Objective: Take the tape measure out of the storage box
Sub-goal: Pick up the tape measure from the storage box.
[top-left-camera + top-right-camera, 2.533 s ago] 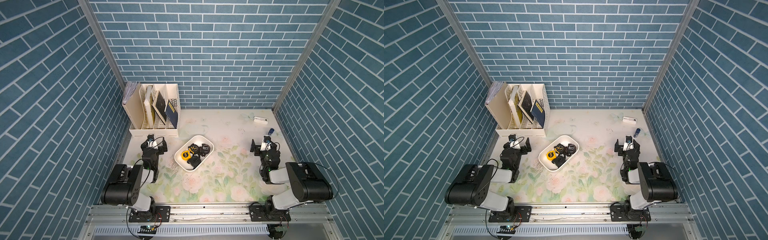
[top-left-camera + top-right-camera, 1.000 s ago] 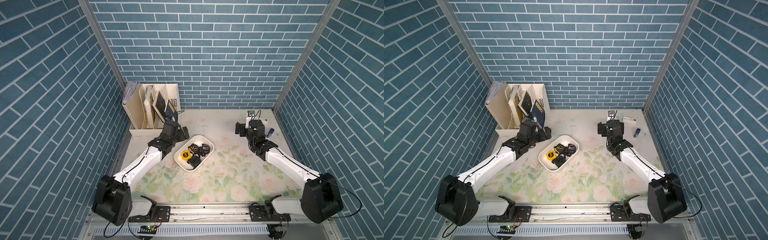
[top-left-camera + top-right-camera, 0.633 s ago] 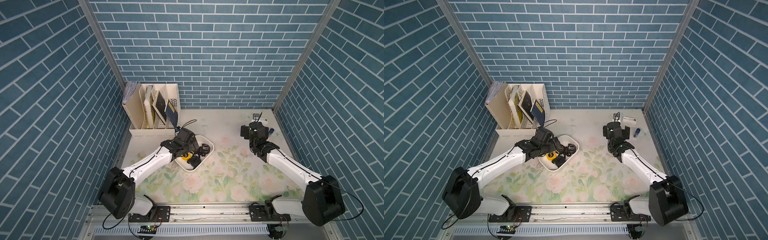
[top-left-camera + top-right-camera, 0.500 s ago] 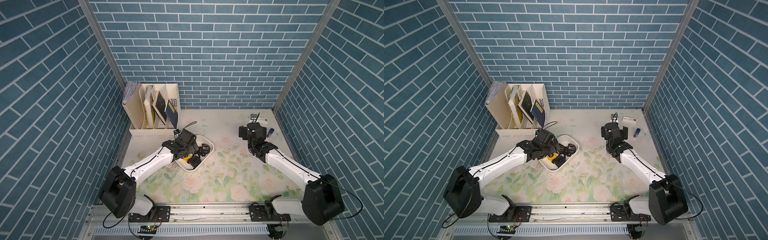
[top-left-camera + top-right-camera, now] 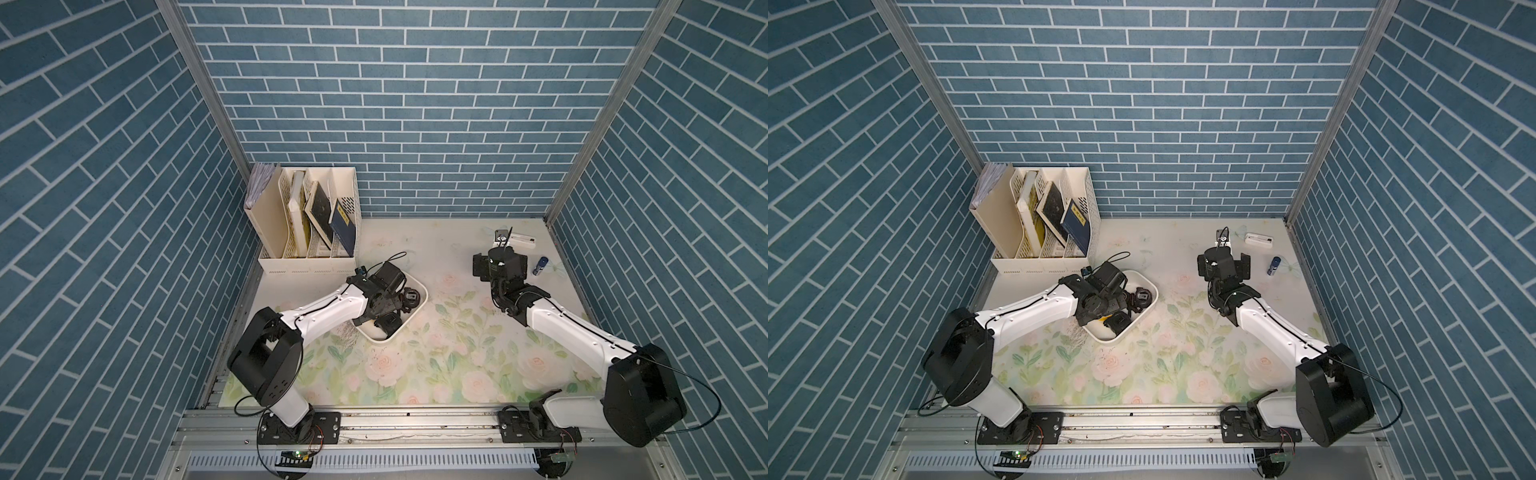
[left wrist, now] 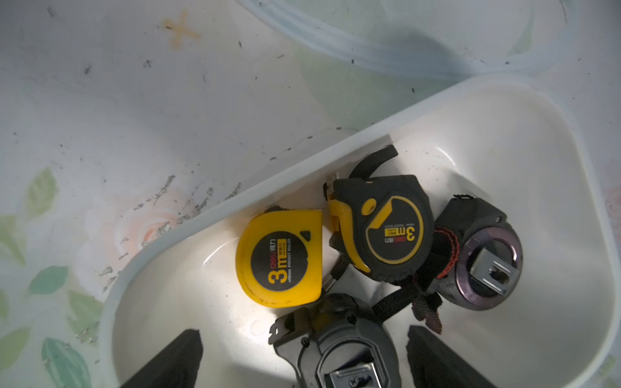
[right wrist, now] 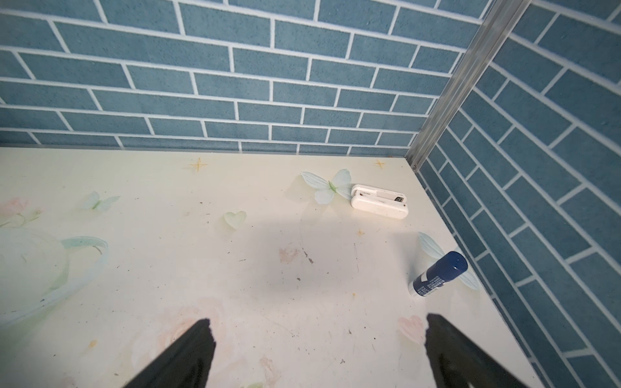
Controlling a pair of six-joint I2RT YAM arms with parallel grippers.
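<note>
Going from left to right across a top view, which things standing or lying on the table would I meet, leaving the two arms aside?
You would meet: cream file holder → white storage box → small white device → blue tube.

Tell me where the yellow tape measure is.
Left wrist view: the yellow tape measure lies in the storage box on the robot's left side, near its wall, beside the black-and-yellow tape measure.

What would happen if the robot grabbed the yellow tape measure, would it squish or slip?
Probably no squish: the yellow tape measure looks like a hard plastic shell. Its smooth, curved edge might slip. It lies flat in the storage box, so it likely won't roll.
</note>
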